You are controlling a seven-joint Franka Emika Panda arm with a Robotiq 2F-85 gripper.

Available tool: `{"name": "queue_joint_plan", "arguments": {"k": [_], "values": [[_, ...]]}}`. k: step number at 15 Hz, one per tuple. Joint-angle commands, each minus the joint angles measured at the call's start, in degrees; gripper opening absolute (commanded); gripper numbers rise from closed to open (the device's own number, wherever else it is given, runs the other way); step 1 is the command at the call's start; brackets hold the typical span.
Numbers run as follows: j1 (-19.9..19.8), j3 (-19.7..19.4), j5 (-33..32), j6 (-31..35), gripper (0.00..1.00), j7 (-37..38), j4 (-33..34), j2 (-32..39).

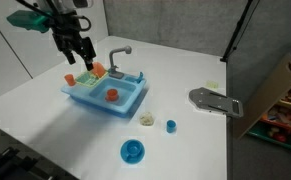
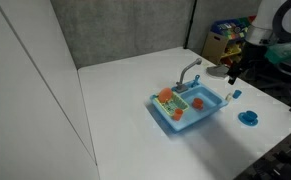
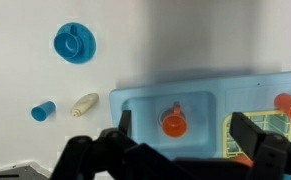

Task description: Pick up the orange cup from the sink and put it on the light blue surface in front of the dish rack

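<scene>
The orange cup (image 1: 112,95) stands in the basin of the light blue sink (image 1: 88,99), which has a grey faucet (image 1: 118,55). In the wrist view the orange cup (image 3: 173,122) lies below and between my open fingers. My gripper (image 1: 76,52) is open and empty, well above the sink on the dish rack side; it also shows in the wrist view (image 3: 181,120). The dish rack (image 3: 247,137) with yellow bars and an orange piece (image 3: 290,103) sits beside the basin. The flat light blue surface (image 3: 250,92) borders the rack.
On the white table lie a round blue dish (image 1: 133,151), a small blue cup (image 1: 171,125) and a cream piece (image 1: 146,119). A grey flat object (image 1: 215,101) lies near the table's edge. The sink also shows in an exterior view (image 2: 211,109).
</scene>
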Motion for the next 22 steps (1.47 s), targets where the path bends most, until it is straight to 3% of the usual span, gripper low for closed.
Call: {"name": "queue_joint_plan", "arguments": {"k": [1,22], "values": [[0.80,-0.41,0.87,-1.73,1.00,-1.18,3.11,2.61],[1.84,-1.88,2.75,-0.83,1.00,-1.81,22.88,25.74]]}}
